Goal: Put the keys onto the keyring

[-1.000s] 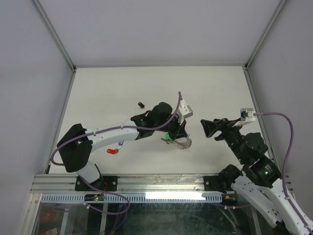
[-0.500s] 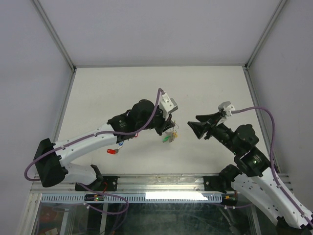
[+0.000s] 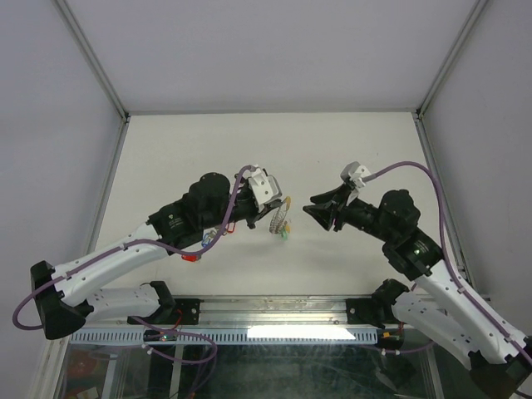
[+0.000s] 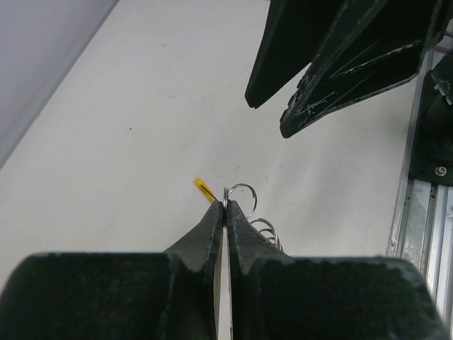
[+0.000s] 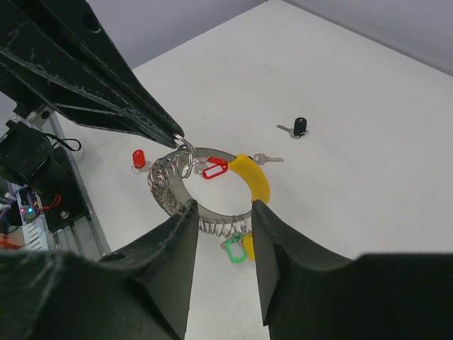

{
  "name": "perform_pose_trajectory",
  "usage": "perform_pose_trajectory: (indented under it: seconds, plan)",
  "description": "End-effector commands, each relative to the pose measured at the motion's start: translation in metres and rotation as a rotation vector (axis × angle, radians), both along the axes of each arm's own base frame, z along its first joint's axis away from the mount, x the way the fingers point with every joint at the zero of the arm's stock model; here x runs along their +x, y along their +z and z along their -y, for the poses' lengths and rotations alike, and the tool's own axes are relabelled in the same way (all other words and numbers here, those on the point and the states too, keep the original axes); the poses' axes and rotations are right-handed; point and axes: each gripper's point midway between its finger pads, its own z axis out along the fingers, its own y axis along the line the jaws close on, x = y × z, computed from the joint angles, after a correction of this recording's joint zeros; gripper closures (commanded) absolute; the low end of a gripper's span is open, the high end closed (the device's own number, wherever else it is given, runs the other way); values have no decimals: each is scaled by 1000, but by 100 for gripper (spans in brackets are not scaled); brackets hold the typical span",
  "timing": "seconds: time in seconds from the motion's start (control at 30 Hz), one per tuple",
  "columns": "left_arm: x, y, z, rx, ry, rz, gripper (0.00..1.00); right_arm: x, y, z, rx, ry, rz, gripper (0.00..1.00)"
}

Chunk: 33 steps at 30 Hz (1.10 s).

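Note:
My left gripper (image 4: 225, 203) is shut on a thin silver keyring (image 4: 242, 190) and holds it off the table. In the right wrist view a large grey hoop (image 5: 170, 198) with a yellow section (image 5: 253, 177) hangs from this keyring. The hoop carries several wire rings, a green tag (image 5: 235, 251) and a yellow one. My right gripper (image 5: 224, 207) faces the hoop with its jaws apart and nothing between them. From above, the bunch (image 3: 282, 221) hangs between the left gripper (image 3: 273, 206) and the right gripper (image 3: 310, 213). Loose keys lie on the table: red-capped (image 5: 139, 157), black-capped (image 5: 300, 127), plain silver (image 5: 267, 159).
The red-capped key (image 3: 192, 257) lies near the front edge under the left arm. The aluminium rail (image 3: 274, 309) runs along the front of the table. The enclosure walls stand close at both sides and at the back.
The left arm has swung left and lifted the bunch off the table. The right gripper has moved left toward the bunch, and its jaws have narrowed.

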Motion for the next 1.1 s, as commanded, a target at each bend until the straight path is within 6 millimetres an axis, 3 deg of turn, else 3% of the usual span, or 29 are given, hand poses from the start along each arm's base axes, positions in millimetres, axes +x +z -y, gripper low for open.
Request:
perform_pose_trajectory:
  seconds: [0.0,0.47,0.87,1.07]
  plan:
    - [0,29,-2,-62,-21,101,100,7,34,-8,50,18,83,61]
    - [-4,41,1,-95,-37,88,100,9,29,-30,106,94,23,51]
    - [-6,42,2,-99,-48,86,100,37,18,-11,70,-93,38,51]
    - [-6,43,4,-100,-56,83,100,33,5,-26,49,-16,-21,51]
